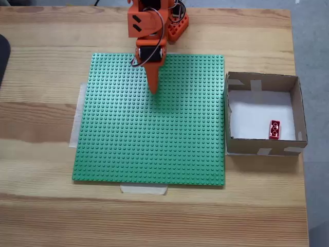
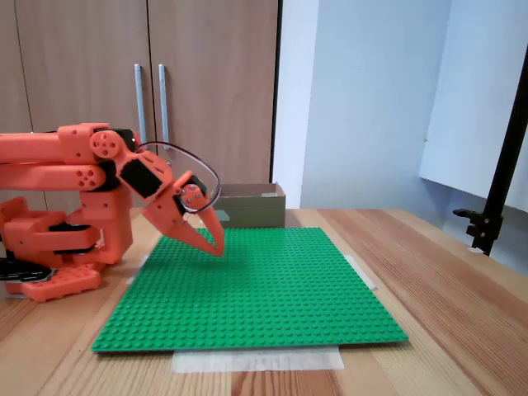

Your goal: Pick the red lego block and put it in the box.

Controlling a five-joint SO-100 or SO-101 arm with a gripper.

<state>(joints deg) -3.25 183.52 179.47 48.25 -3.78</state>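
Tape strip (image 2: 257,360): nearest the camera in a fixed view, a pale strip stuck under the front edge of the green baseplate (image 2: 256,289), apparently to keep the plate from sliding on the wooden table (image 1: 154,216).
Red lego block (image 1: 274,129): lies flat on the white bottom of the box, near the right-hand wall and the lower corner as the view from above shows it; nothing touches it.
Box (image 1: 263,80): open-topped cardboard, just beside the baseplate's right edge, with tape patches at the corners that seem to hold the low walls up.
Task state: with the block already resting inside, the placing looks done.
Gripper (image 1: 153,88): empty, its two orange fingers brought together to a single point with no gap showing; it hangs tip-down just above the studs near the plate's far edge, well apart from the box.
Arm (image 2: 74,165): folded low over its base, a posture I judge to be rest.
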